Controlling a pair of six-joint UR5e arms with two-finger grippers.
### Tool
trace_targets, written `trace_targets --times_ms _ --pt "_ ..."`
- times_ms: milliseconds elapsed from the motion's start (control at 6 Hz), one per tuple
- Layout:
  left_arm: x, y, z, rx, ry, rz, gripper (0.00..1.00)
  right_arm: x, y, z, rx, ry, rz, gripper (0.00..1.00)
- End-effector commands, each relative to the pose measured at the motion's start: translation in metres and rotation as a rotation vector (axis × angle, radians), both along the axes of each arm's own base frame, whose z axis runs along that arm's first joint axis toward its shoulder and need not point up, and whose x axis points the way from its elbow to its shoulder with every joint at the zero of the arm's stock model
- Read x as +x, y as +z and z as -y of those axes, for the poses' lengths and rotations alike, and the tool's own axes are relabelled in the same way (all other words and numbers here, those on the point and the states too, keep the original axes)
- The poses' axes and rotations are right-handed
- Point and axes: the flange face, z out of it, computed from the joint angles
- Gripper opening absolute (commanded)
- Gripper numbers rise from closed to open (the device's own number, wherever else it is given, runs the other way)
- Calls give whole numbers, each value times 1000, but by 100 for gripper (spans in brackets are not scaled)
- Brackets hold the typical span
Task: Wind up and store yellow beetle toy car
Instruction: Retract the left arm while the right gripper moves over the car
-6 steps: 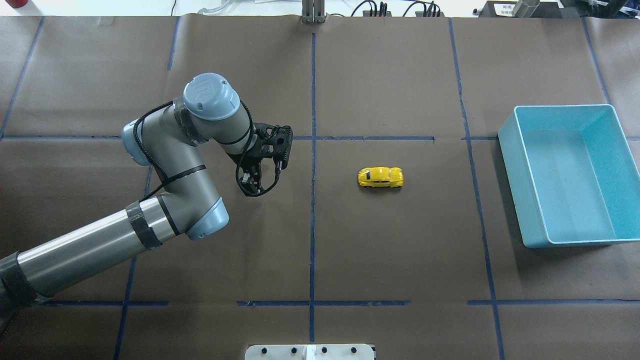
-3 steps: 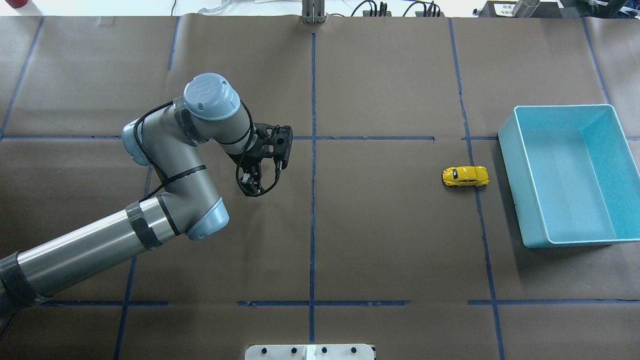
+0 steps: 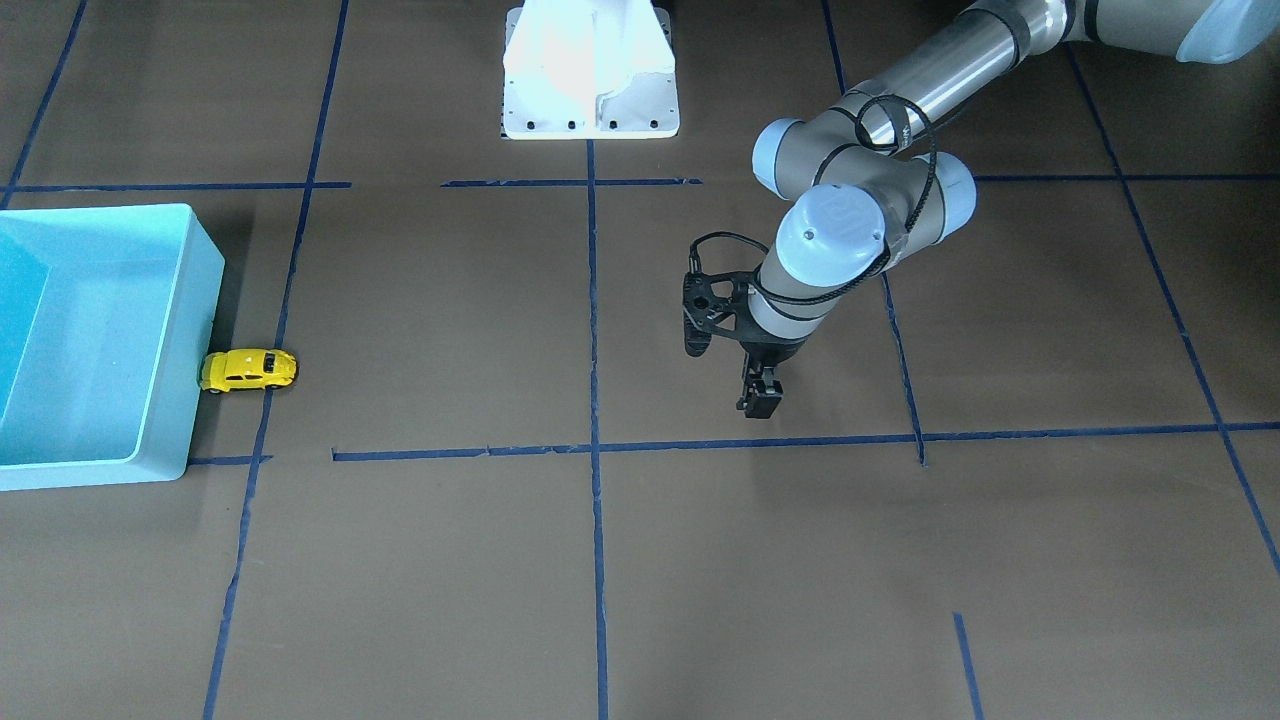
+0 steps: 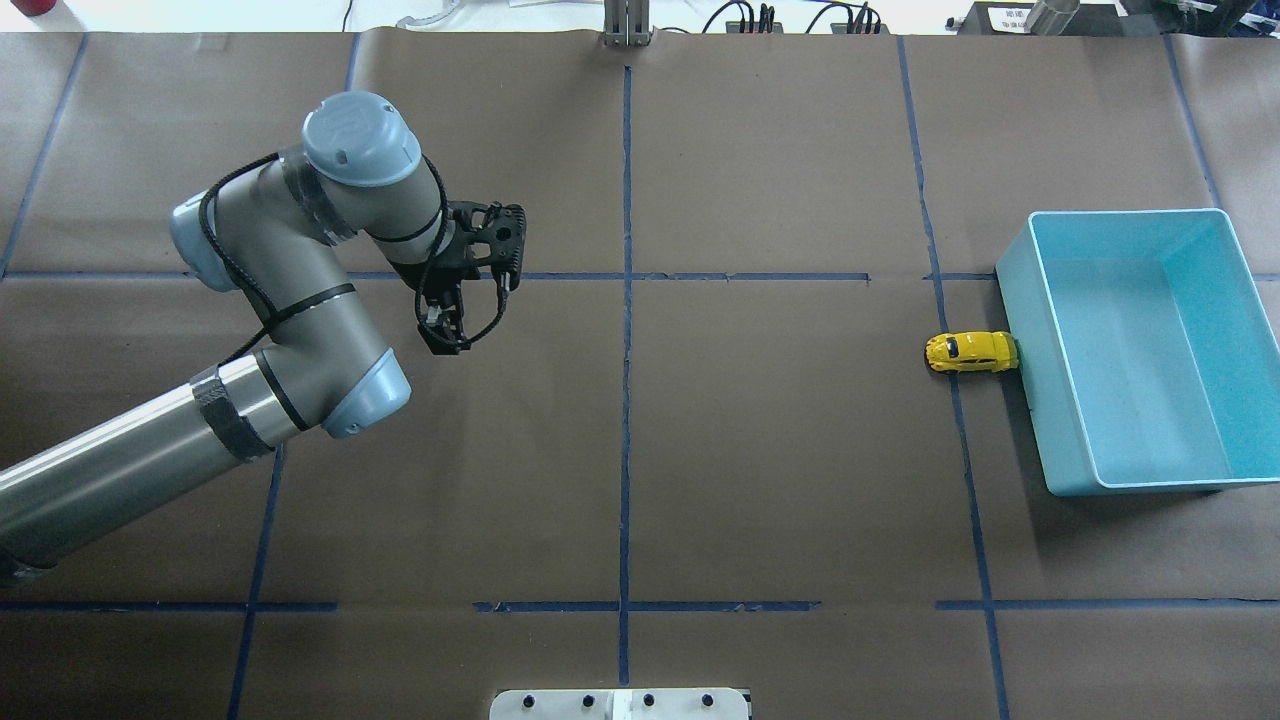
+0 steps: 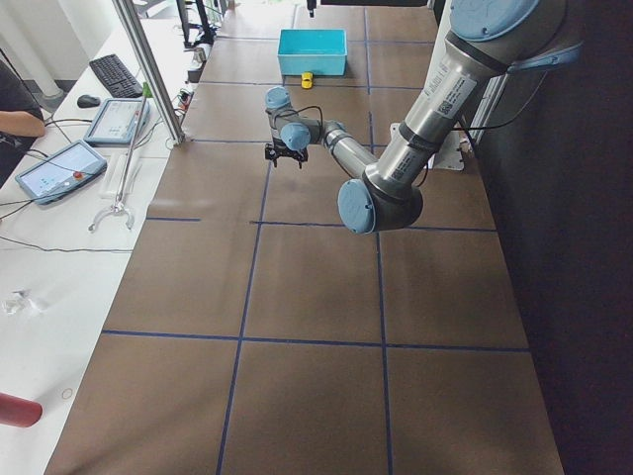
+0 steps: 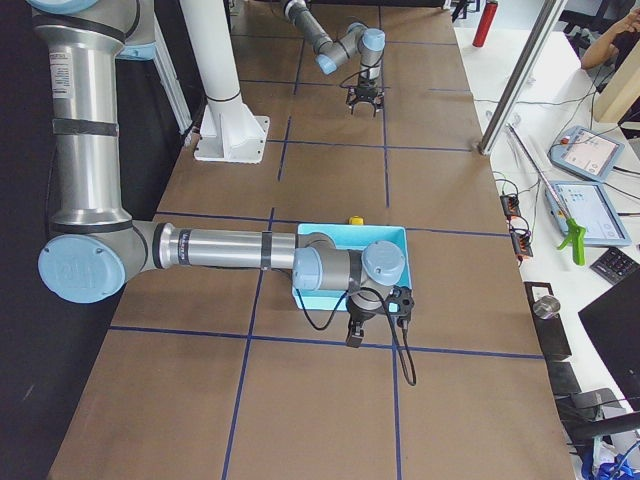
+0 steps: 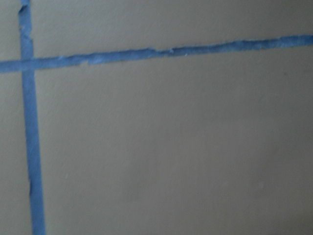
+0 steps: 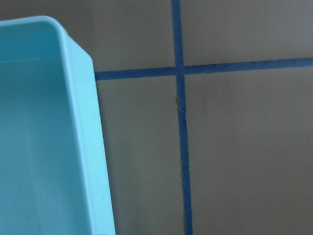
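Observation:
The yellow beetle toy car (image 4: 970, 352) stands on the table with its nose against the left outer wall of the light blue bin (image 4: 1140, 350). It also shows in the front view (image 3: 248, 369), beside the bin (image 3: 90, 340). My left gripper (image 4: 440, 338) hangs empty over the table far to the left of the car, its jaws wide open; in the front view (image 3: 760, 400) it points down. My right gripper (image 6: 352, 338) shows in the right side view, by the bin's near corner, and at the top edge of the left side view; I cannot tell its state. The right wrist view shows the bin's corner (image 8: 44, 147).
Brown paper with blue tape lines (image 4: 626, 300) covers the table. The white robot base plate (image 4: 620, 703) sits at the near edge. Cables and plugs (image 4: 800, 18) lie along the far edge. A metal post (image 6: 520, 80) and tablets stand beyond it.
The car has rolled right from the table's middle to the bin's wall. My left arm has drawn back to the left and away from the car.

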Motion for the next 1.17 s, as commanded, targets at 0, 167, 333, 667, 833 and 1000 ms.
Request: trace_targets --times_ms 0,167,333,667,833,1000 --pt "-50 29 29 -77 -80 69 100 -34 -85 22 181 -59 -21 100" --pt "-88 47 51 -105 -141 90 100 -45 -113 32 231 -73 -6 100" --pt "-125 57 69 -171 -191 128 100 -81 -153 29 317 -145 15 100" --pt "-179 140 56 -337 -206 135 100 -111 -200 36 563 -344 38 100" --pt "-224 153 73 -396 -306 142 100 -131 -219 25 696 -468 31 100" --pt "-272 195 69 -534 -456 165 100 -140 -226 21 836 -607 15 100"
